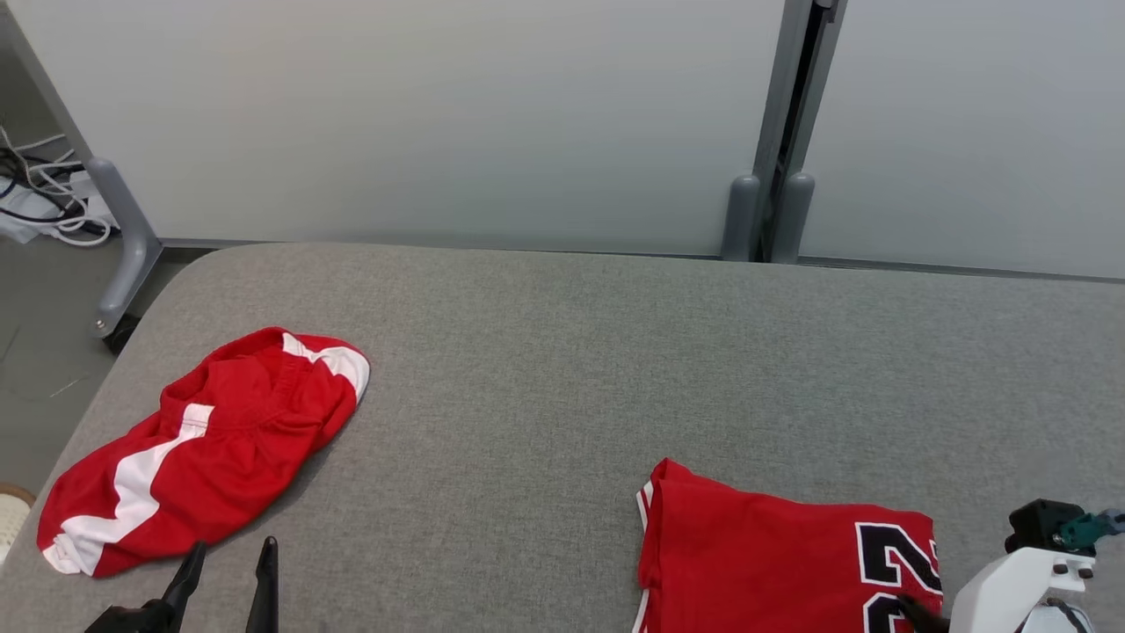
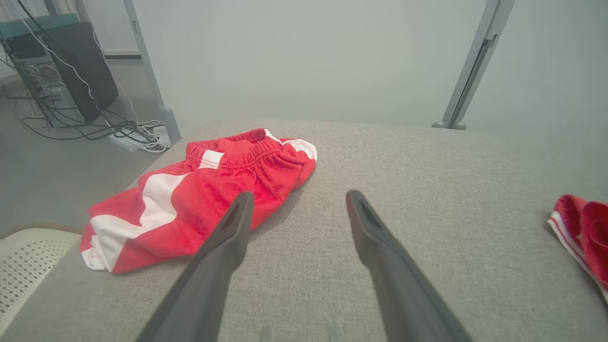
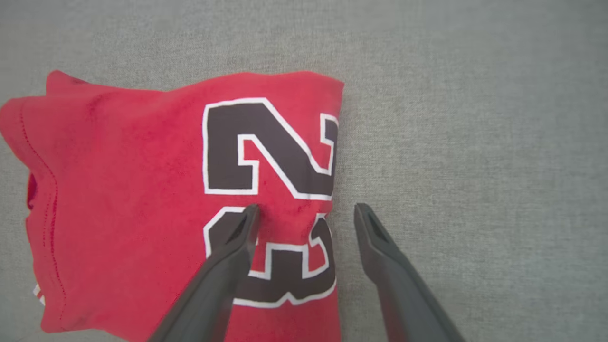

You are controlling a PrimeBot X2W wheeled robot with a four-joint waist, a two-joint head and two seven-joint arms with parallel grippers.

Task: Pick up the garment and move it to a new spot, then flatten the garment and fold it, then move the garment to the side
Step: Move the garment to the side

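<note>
Two red garments lie on the grey padded table (image 1: 562, 369). Crumpled red shorts (image 1: 202, 448) with white stripes sit at the left, close to the table's edge. My left gripper (image 1: 230, 563) hovers open just in front of them, its left finger over their near hem (image 2: 204, 199), nothing between the fingers (image 2: 297, 202). A folded red jersey (image 1: 773, 554) with black numerals lies at the lower right. My right gripper (image 3: 306, 211) is open above the jersey's (image 3: 142, 190) right edge, one finger over the numerals, the other over bare table. Its white wrist (image 1: 1011, 585) shows at the bottom right.
Frosted panels with grey posts (image 1: 760, 220) stand right behind the table. Cables (image 1: 44, 202) and a computer tower (image 2: 61, 71) are on the floor at the left. A white perforated object (image 2: 28, 266) sits beside the table's near left corner. Bare cloth stretches between the garments.
</note>
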